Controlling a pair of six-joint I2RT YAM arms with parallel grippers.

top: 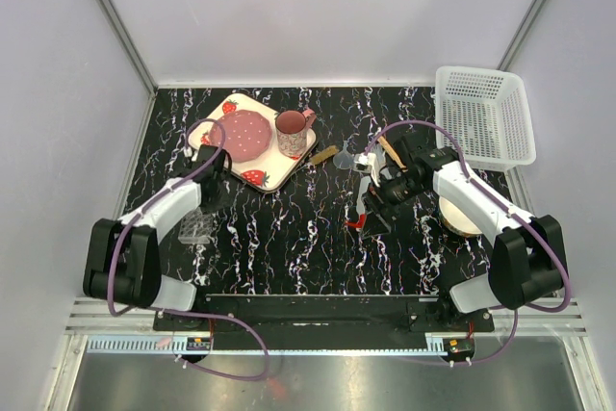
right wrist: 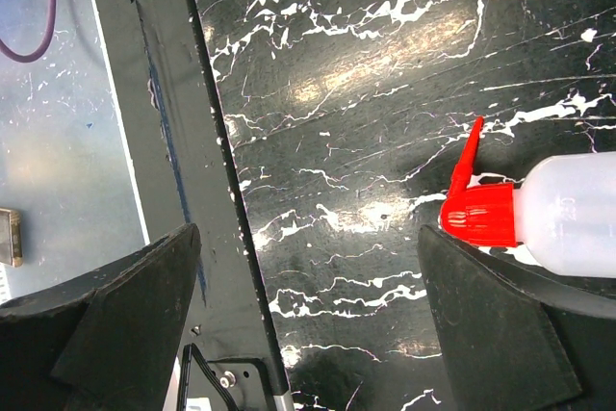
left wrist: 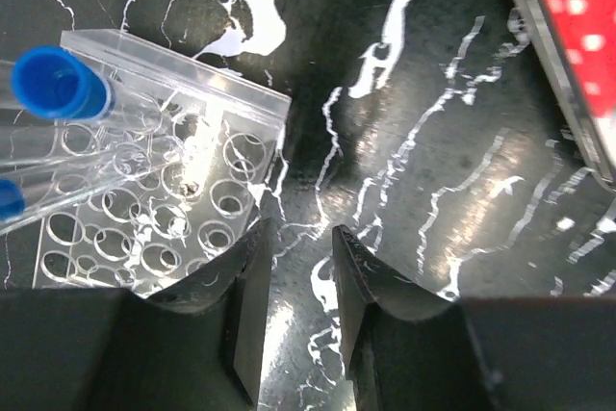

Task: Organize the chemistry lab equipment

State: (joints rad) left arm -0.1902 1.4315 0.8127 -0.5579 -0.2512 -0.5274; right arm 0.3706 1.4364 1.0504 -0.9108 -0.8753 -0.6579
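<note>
On the desk (left wrist: 433, 141), left side, my left jaws sit narrowly apart, empty, beside the clear tube rack (left wrist: 192, 190) with blue-capped tubes (left wrist: 58, 84) — right jaws wide apart, red-capped squeeze bottle (right wrist: 558, 214) lying alongside.

Tube rack (top: 195, 228) lies left, tray (top: 258, 178) behind it, squeeze bottle (right wrist: 568, 214) centre-right, basket (top: 484, 115) far right

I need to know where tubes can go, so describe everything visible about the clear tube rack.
The clear plastic tube rack is a transparent slab with rows of round holes, most of them empty. It lies flat on the black marbled table, close beside the open left claw. Two blue-capped tubes sit in it at one end, slanted in the wrist view.
</note>
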